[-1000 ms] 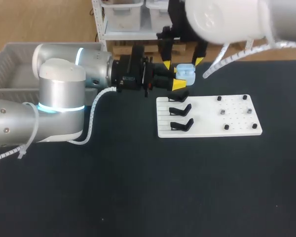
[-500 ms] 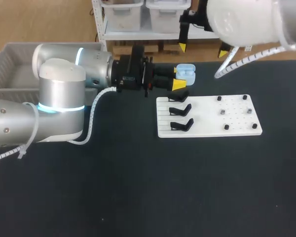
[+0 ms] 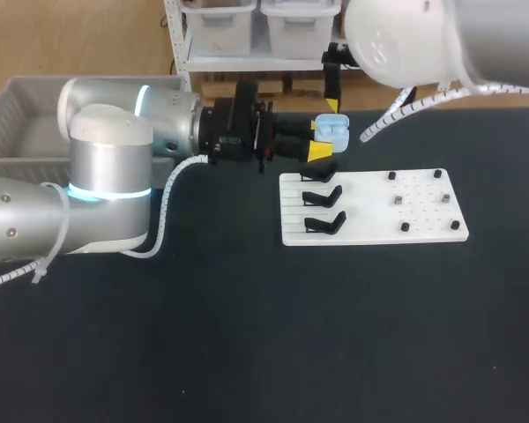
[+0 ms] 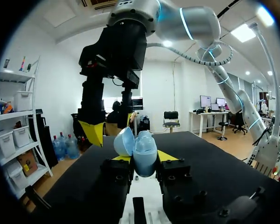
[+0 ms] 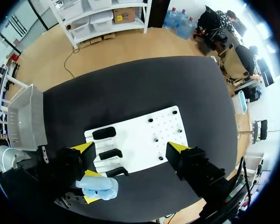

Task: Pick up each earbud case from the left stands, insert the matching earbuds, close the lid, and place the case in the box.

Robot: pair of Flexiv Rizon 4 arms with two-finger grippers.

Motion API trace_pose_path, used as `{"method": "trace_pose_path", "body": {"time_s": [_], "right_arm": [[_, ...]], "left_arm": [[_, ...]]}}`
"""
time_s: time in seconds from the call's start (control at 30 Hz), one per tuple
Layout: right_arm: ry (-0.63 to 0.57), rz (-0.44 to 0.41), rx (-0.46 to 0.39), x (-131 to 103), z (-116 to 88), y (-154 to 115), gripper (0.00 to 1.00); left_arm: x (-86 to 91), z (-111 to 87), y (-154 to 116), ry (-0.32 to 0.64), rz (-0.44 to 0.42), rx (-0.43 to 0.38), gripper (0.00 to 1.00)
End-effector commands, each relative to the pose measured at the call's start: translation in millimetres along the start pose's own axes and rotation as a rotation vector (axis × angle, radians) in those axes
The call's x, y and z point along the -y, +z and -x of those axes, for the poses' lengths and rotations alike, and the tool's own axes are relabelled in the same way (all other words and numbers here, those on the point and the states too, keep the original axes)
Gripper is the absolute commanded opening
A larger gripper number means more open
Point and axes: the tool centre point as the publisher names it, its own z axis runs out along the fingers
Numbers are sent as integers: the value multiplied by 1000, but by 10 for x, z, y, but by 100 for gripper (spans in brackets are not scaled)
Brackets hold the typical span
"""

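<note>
Fingers (image 4: 167, 155) of the left gripper (image 3: 318, 139) were clamped on the earbud case (image 4: 144, 151) from two sides, their yellow tips pressed against its lower shell.

Left wrist view: the case was pale blue, smooth and rounded like a pebble. Its lid (image 4: 123, 141) was hinged open and leaned to one side. Earbuds sat inside. Under the gripper lay a flat white board (image 4: 147, 191). Ahead of and above the case hung the right gripper (image 4: 111, 126), with black fingers ending in yellow wedges, parted and touching nothing.

Right wrist view: the right gripper looked straight down, its tips spread wide, with only the board far below between them. Hidden from the left wrist, the board's layout showed here. Three black curved stands (image 5: 109, 153) sat in a row along one side, and small dark knobs (image 5: 155, 138) dotted a grid of holes on the other. The case was held just past the board's edge, near the end stand.

Head view: the left arm (image 3: 115, 167), of brushed silver metal with a white spiral hose, came in from the left. It lay level over the matte black table (image 3: 264, 335). This view also showed the case off the board's far edge, held sideways. A grey slatted plastic box (image 3: 18, 110) stood at the far left corner, well apart from the case.
</note>
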Motion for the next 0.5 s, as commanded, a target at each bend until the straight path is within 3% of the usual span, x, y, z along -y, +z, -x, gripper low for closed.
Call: {"method": "trace_pose_path", "body": {"time_s": [0.03, 0.5], "right_arm": [[-4, 3, -2, 81, -94, -88, 100], [-25, 3, -51, 212, -341, -136, 100]], "left_arm": [[-3, -2, 1, 0, 0, -1, 0], [-3, -2, 1, 0, 0, -1, 0]]}}
